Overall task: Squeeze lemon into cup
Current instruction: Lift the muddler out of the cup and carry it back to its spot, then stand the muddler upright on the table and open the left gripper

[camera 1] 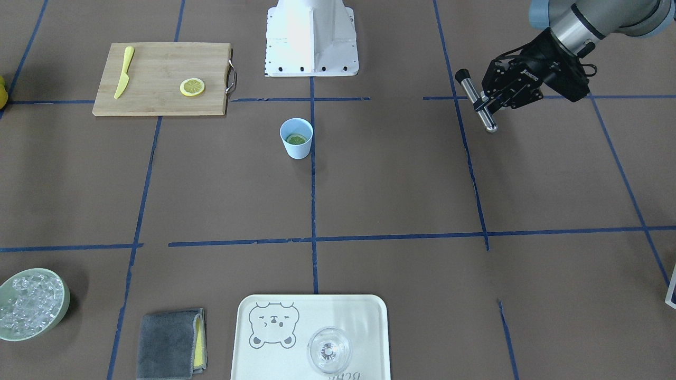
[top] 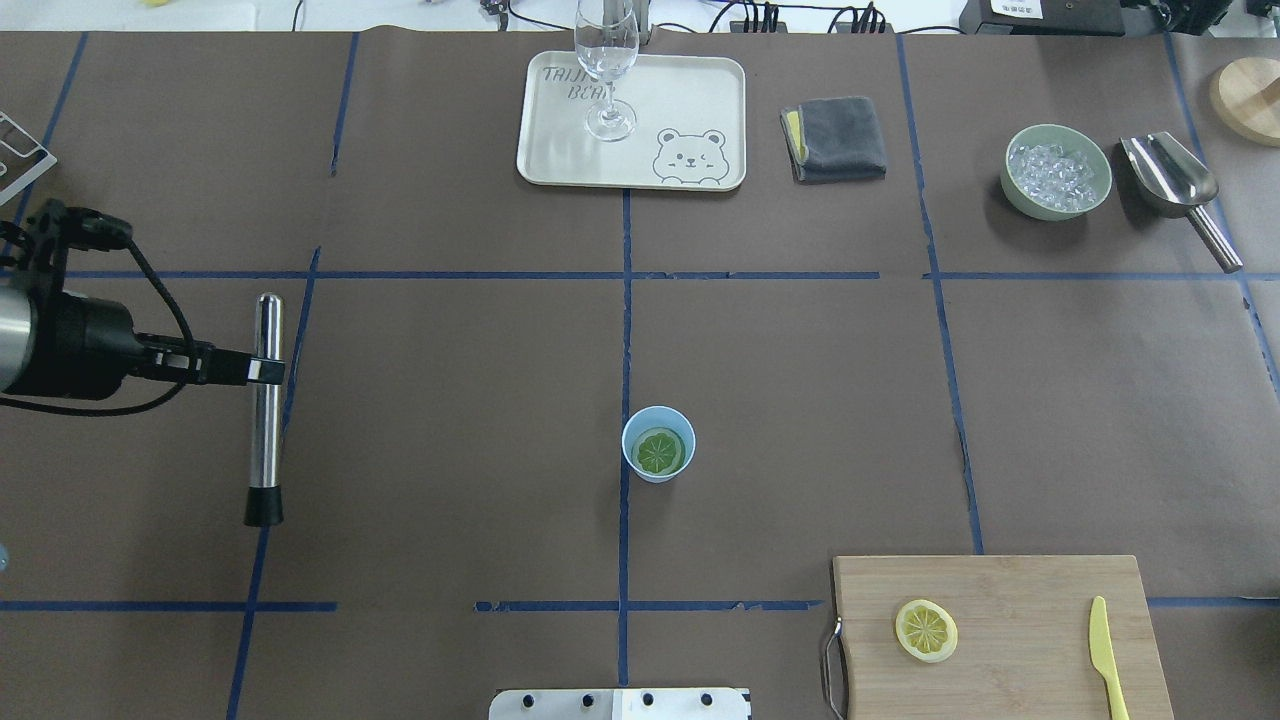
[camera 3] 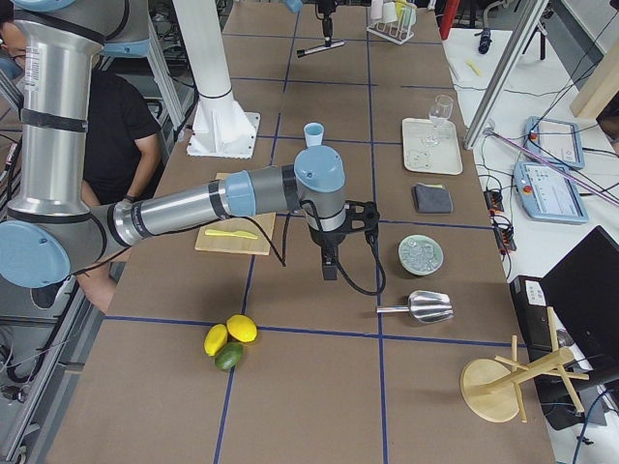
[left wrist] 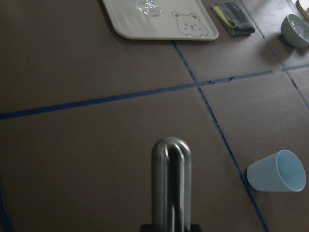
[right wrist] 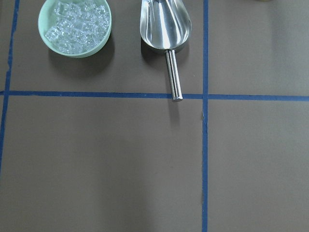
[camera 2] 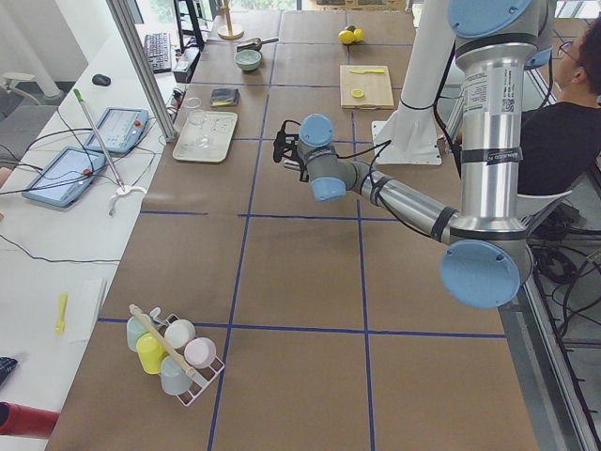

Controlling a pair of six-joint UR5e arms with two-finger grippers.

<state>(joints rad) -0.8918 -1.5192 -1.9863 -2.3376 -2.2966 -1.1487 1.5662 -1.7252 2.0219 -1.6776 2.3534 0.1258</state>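
Lemon [top: 660, 451] lies flat at the bottom of the cup [camera 1: 297, 150], pale face up; the cup stands upright on the middle line of the table, near the robot's base, where I judge either arm could reach it; so the slice is where it needs to be and, as I read it, only the pressing is left. My left gripper [top: 262, 372] is clamped on a steel muddler [top: 266, 440], gripping it nearer its steel end; the rod runs across the fingers with its black end towards the robot and its rounded steel end away; the wrist view looks straight along that rod, with the cup low and off to the right. I take the hold to be a carrying grip; the rod sits well apart from the cup and roughly level, so I would have to bring it over the mouth and stand it on end before it could bear down on the slice. A second slice [top: 926, 630] rests on the cutting board [top: 1020, 600] with the yellow knife [top: 1108, 660] further along; I read it as a spare. My right gripper [camera 3: 330, 261] hangs out at the far right, over bare table near the bowl of ice [right wrist: 44, 35] and the scoop [right wrist: 164, 24]; its fingers are apart; parked there it leaves the cup free.
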